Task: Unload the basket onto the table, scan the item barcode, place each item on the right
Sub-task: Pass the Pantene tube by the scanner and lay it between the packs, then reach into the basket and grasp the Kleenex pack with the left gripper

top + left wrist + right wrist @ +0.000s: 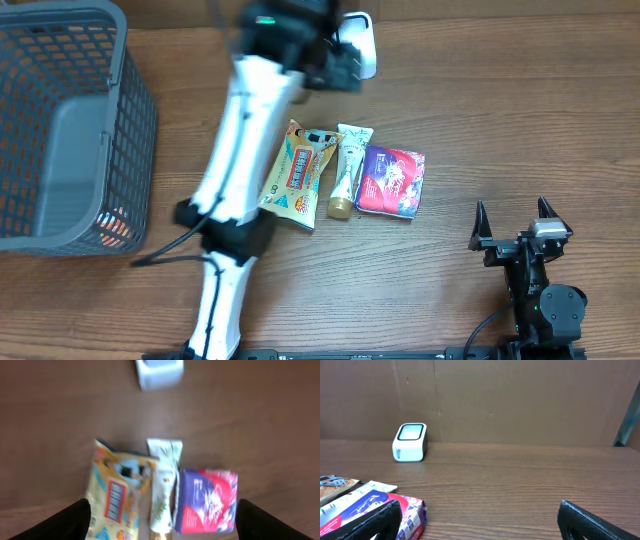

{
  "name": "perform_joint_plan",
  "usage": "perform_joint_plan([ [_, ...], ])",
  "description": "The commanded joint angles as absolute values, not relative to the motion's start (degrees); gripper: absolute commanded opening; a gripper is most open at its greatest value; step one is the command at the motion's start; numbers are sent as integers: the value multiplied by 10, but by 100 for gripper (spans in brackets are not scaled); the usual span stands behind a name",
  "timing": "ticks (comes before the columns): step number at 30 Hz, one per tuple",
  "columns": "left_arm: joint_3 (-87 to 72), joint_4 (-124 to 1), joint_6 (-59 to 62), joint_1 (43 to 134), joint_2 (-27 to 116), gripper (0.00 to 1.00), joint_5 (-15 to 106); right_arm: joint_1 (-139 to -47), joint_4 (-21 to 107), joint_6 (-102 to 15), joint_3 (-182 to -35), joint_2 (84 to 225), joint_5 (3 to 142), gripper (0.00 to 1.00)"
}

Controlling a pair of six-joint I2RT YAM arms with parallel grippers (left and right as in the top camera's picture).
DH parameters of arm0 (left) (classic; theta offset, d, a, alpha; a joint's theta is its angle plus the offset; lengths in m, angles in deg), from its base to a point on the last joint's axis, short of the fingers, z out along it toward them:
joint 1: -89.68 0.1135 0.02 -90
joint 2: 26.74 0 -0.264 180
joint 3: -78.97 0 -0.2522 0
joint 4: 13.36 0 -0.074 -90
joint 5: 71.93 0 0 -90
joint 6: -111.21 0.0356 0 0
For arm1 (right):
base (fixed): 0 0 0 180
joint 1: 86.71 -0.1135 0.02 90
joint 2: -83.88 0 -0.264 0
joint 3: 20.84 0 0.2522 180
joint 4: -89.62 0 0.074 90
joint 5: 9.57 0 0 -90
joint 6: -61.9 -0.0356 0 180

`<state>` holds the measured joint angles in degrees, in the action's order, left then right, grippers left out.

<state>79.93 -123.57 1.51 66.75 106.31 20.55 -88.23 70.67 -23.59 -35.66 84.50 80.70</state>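
Three items lie side by side mid-table: a yellow snack bag (295, 177) (117, 495), a white tube (346, 165) (164, 480) and a purple-and-red packet (392, 180) (207, 500) (406, 510). The white barcode scanner (361, 44) (160, 372) (410, 441) stands at the table's far side. My left gripper (335, 62) (162, 506) hovers high between the scanner and the items, open, with nothing between its fingers; this view is motion-blurred. My right gripper (515, 222) (480, 512) hangs still well above the table at the near right, open and empty, to the right of the packet.
A grey plastic basket (70, 130) stands at the far left with something orange (117, 226) inside. The left arm (235, 170) stretches diagonally across the table just left of the snack bag. A brown board wall (520, 395) backs the table.
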Motion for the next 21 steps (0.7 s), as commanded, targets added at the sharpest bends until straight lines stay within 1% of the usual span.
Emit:
perform_joint_plan([
  [1, 839, -1239, 33, 744, 963, 86, 222, -881, 710, -236, -351, 841, 808, 100],
  [5, 839, -1239, 48, 851, 883, 89, 218, -881, 710, -236, -351, 841, 808, 100],
  [8, 838, -1239, 47, 963, 841, 89, 212, -881, 710, -236, -351, 841, 808, 100],
  [13, 817, -1239, 47, 1146, 828, 95, 211, -881, 710, -236, -351, 840, 808, 100],
  [15, 780, -1239, 47, 1183, 829, 100, 208, -881, 710, -236, -351, 840, 808, 100],
  [17, 725, -1239, 44, 1206, 829, 100, 198, -881, 710, -236, -351, 840, 808, 100],
  [21, 600, -1239, 23, 1225, 832, 100, 146, -881, 710, -236, -351, 840, 808, 100],
])
